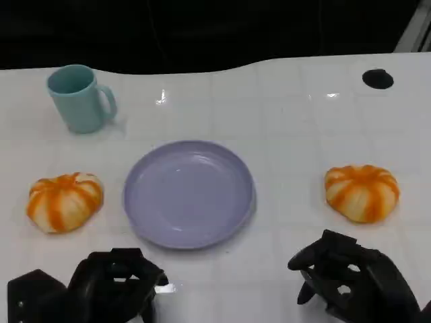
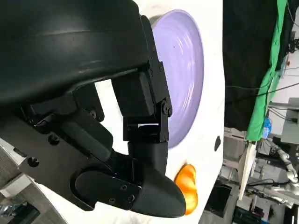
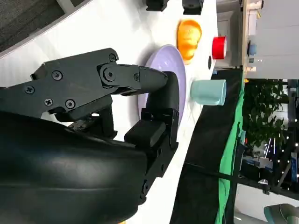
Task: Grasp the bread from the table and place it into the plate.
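Note:
Two orange-and-white striped bread buns lie on the white table. The left bread (image 1: 65, 200) (image 3: 189, 32) is left of the lilac plate (image 1: 188, 195) (image 2: 184, 60) (image 3: 174, 58). On the plate's other side lies the right bread (image 1: 361, 192) (image 2: 187, 186). Nothing is on the plate. My left hand (image 1: 114, 282) (image 2: 140, 116) hovers at the near edge, in front of the left bread and the plate, holding nothing. My right hand (image 1: 353, 279) (image 3: 117, 93) hovers just in front of the right bread, a short gap away, fingers loosely bent and holding nothing.
A teal mug (image 1: 81, 97) (image 3: 209, 92) stands at the back left, behind the left bread. A black round hole (image 1: 377, 79) marks the table's back right. The table's far edge curves against a dark background.

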### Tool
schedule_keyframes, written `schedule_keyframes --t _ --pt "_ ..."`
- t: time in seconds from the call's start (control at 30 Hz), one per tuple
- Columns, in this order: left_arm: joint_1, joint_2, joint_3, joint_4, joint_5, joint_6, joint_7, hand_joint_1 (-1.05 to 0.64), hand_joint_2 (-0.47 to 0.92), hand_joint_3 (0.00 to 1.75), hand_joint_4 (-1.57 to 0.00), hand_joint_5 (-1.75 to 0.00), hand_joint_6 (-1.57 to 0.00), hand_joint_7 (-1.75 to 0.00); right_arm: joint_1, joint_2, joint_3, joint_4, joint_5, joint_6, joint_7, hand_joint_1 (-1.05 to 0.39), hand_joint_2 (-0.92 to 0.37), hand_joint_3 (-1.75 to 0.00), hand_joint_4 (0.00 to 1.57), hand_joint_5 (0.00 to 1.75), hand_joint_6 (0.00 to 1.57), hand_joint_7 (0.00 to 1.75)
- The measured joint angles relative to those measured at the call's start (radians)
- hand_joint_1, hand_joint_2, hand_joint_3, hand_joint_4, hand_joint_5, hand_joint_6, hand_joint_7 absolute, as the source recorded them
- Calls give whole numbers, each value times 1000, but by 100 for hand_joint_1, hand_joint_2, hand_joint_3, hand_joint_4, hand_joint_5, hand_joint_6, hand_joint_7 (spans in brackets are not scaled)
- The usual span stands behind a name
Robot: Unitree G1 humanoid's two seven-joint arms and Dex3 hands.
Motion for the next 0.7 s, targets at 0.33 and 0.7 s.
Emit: schedule_keyframes --t 0.33,0.7 --pt "0 0 -1 -1 0 0 0 -105 67 35 -157 -122 -146 -66 1 0 0 0 0 -1 2 -42 -91 -37 74 145 71 117" --pt "0 0 0 0 0 0 0 -105 67 35 -157 -122 -145 -66 0 3 -7 -9 0 -1 -9 -41 -91 -31 68 139 73 72"
